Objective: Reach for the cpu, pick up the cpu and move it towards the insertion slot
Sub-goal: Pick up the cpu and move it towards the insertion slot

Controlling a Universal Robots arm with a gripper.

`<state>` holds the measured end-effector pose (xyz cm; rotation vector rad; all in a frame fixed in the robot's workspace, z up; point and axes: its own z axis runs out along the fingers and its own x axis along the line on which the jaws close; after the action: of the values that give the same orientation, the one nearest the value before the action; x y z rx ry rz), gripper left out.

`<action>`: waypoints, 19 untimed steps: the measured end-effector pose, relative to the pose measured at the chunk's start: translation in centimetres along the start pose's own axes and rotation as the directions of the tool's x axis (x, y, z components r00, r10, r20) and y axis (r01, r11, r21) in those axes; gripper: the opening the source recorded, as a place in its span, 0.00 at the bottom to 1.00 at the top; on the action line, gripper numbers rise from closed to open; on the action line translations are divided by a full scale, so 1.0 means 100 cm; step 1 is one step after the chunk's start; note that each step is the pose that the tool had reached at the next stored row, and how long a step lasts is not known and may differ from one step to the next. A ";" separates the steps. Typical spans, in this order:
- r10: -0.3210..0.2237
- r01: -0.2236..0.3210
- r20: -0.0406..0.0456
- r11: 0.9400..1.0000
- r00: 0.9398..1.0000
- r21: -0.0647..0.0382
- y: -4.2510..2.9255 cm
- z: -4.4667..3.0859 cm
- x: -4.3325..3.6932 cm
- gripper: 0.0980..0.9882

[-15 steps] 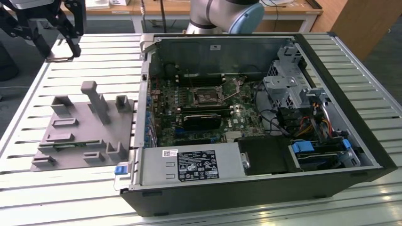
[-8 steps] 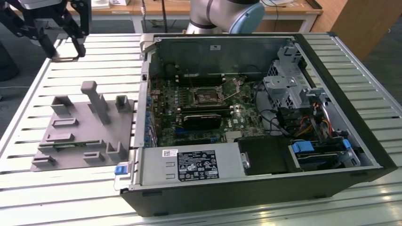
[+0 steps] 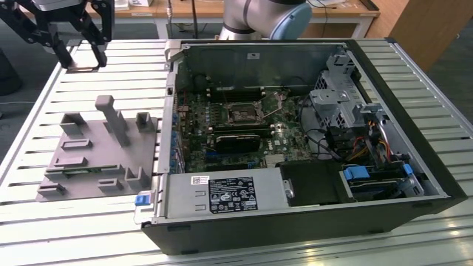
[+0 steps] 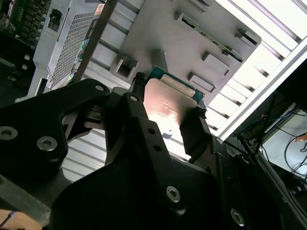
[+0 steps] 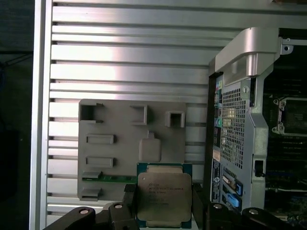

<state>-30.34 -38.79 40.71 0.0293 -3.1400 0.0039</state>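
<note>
Pincer (image 4: 169, 98) clenched on cpu (image 5: 164, 197), held clear of grey plate (image 5: 132, 139); lid print unreadable

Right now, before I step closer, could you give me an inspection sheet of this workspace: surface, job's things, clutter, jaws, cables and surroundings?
Surface: slatted metal table, carrying the plate and the case.
Job's things: cpu held raised off the plate; slot, dark-centred, on the board inside the case.
Clutter: grey plate with upright posts; open case; black card beside the slot.
Jaws: shut on the cpu's edges, raised above the table, on the exterior view's left of the case.
Cables: coloured wires inside the case; loose leads beyond the table edge.
Surroundings: wooden desk behind the table; arm base.
</note>
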 end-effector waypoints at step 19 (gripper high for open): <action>0.000 0.000 -0.005 1.000 1.000 0.000 -0.0008 -0.0001 -0.0442 0.50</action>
<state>-25.91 -38.79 40.71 0.0293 -3.1350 0.0039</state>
